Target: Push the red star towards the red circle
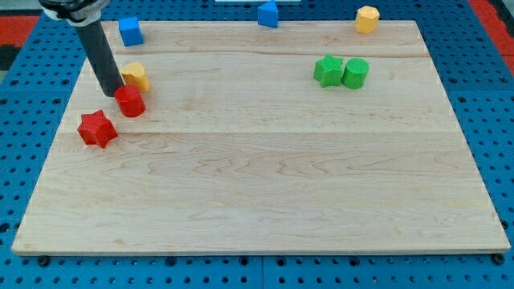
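The red star (pixel 97 128) lies near the board's left edge. The red circle (pixel 130 102) sits just up and to the right of it, a small gap between them. My tip (pixel 110 94) rests on the board directly left of the red circle, close to it or touching it, and above the red star. The dark rod rises from it to the view's top left.
A yellow block (pixel 135 76) sits just above the red circle, right of the rod. Blue blocks (pixel 130 31) (pixel 268 14) and a yellow hexagon (pixel 367 18) lie along the top edge. A green star (pixel 328 71) and green circle (pixel 355 72) sit at the upper right.
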Available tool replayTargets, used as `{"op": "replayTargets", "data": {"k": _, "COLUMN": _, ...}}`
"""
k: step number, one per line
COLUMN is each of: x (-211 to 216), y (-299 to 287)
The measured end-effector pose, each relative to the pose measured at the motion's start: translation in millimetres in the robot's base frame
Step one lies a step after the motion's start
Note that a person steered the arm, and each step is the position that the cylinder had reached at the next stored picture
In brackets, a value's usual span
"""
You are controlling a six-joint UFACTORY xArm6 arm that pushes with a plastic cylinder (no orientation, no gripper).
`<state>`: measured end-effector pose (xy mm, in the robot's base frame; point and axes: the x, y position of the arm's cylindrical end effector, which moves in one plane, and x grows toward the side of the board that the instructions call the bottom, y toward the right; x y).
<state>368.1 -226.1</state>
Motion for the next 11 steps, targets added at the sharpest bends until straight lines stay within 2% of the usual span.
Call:
{"op": "replayTargets", "data": {"k": 1, "x": -1.7, "y": -14.8}}
{"op": "replayTargets", "data": {"k": 2, "x": 25.4, "y": 43.2}}
{"op": "replayTargets", "data": {"k": 3, "x": 30.4, "y": 80.3}}
{"op": "replayTargets", "data": {"k": 4, "x": 14.5, "y": 20.6}}
{"op": "replayTargets", "data": {"k": 5, "x": 40.9, "y": -42.7}}
{"op": "replayTargets", "data": {"k": 6, "x": 65.1, "y": -78.0}}
{"op": "replayTargets", "data": {"k": 7, "x": 75.9, "y": -33.7}}
{"op": "replayTargets", "data": {"k": 9, "x": 34.6, "y": 24.9}}
{"op": "replayTargets", "data": {"k": 10, "x": 32.9, "y": 9.7}}
{"op": "replayTargets", "data": {"k": 11, "x": 46.8, "y": -39.3}}
